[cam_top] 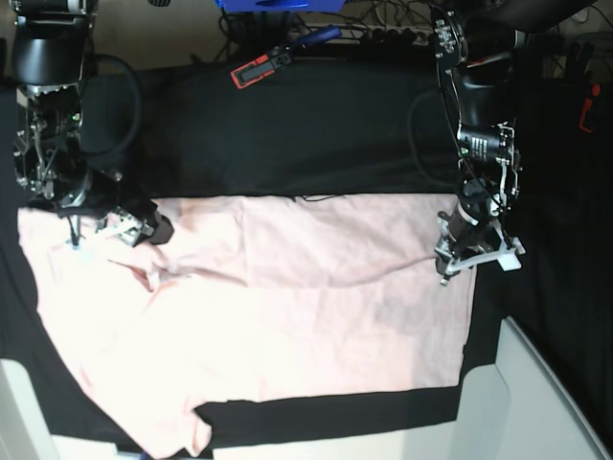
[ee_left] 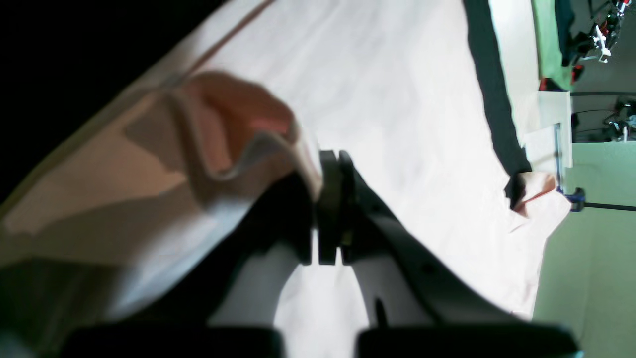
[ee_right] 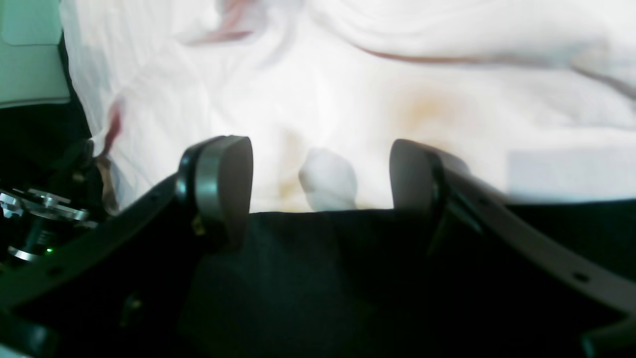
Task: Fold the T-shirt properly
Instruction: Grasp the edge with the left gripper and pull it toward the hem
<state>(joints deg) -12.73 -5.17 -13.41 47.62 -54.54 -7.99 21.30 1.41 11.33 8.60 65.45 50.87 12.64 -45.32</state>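
Note:
The pale pink T-shirt [cam_top: 287, 316] lies spread on the black table cloth [cam_top: 316, 134], plain side up, with a raised crease running across it. At the shirt's right edge my left gripper [cam_top: 448, 264] is shut on a bunched fold of it. The left wrist view shows the jaws pressed together [ee_left: 330, 164] with the T-shirt [ee_left: 397, 99] fabric pinched at their tips. My right gripper [cam_top: 96, 232] is at the shirt's upper left corner. In the right wrist view it stands open [ee_right: 318, 174], holding nothing, over the black cloth at the edge of the T-shirt [ee_right: 348, 89].
A red and black tool [cam_top: 261, 69] and a blue object [cam_top: 278, 5] lie at the back of the table. A thin cable [cam_top: 316, 198] runs along the shirt's far edge. A pale surface [cam_top: 546, 402] borders the cloth at the bottom right.

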